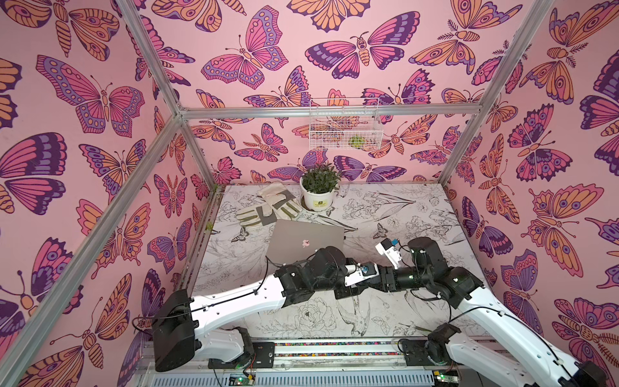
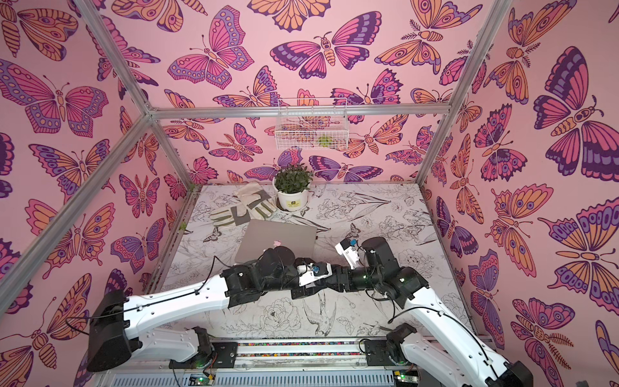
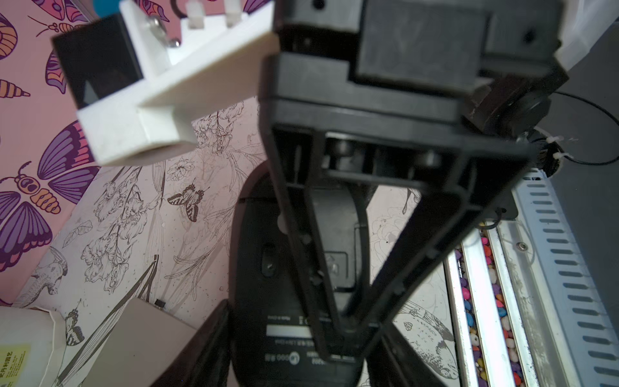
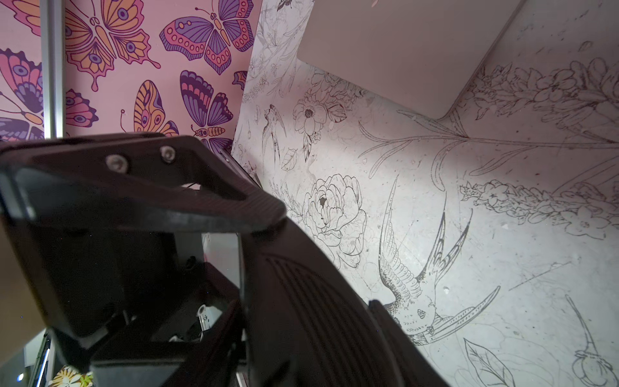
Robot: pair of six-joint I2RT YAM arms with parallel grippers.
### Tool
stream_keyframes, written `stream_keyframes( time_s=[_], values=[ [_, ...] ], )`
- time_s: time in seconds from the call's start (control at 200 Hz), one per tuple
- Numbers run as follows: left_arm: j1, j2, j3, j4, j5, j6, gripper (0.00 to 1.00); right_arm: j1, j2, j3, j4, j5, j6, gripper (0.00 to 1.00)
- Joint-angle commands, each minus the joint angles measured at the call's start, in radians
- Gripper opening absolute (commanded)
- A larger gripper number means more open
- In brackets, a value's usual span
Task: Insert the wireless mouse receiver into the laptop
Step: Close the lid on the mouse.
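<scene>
Wireless mouse receiver (image 3: 160, 304) looks like the tiny black stub at the thin silver-grey laptop's (image 1: 294, 234) side edge, apparently seated; the right hand (image 3: 335, 331), now open, should rise straight off the upturned black oval mouse (image 3: 254, 284) gripped by the left hand (image 3: 301, 321).

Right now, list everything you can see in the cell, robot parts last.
laptop: one, silver-grey, closed, mid-table.
gloves: one pair, cream with grey-green patches, behind the laptop at back left.
potted plant: one, green in a white pot, at the back of the table.
wire basket: one, white, on the back wall; something green inside.
mouse: one, black, underside toward the left wrist camera, in the left gripper.
small black piece: one, at the laptop's right edge; too small to identify.
wireless mouse receiver: cannot make it out.
table: one, white with line-drawn flowers and birds.
left gripper: black, shut on the mouse.
right gripper: black, tips over the mouse's underside; open.
</scene>
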Motion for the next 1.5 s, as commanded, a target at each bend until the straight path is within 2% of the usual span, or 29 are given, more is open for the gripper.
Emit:
stream_keyframes(
  time_s=[0.0, 0.17, 0.205, 0.431, 0.821, 1.492],
  values=[
    [-0.003, -0.022, -0.031, 0.050, -0.006, -0.017, 0.32, 0.000, -0.033, 0.048, -0.044, 0.015, -0.035, 0.65],
    [0.000, -0.021, -0.050, 0.030, -0.031, -0.023, 0.32, -0.031, -0.088, 0.109, -0.137, 0.036, -0.060, 0.69],
    [0.000, -0.060, -0.053, 0.029, -0.034, -0.024, 0.32, -0.042, -0.100, 0.122, -0.159, 0.041, -0.070, 0.70],
    [0.002, -0.077, -0.060, 0.028, -0.045, -0.025, 0.32, -0.111, -0.102, 0.149, -0.290, 0.074, -0.111, 0.69],
    [0.002, -0.092, -0.077, 0.028, -0.047, -0.037, 0.33, -0.210, -0.113, 0.153, -0.247, 0.046, -0.065, 0.61],
    [0.002, -0.088, -0.056, 0.050, -0.056, -0.036, 0.33, -0.215, -0.083, 0.030, -0.109, -0.027, -0.001, 0.57]
  ],
)
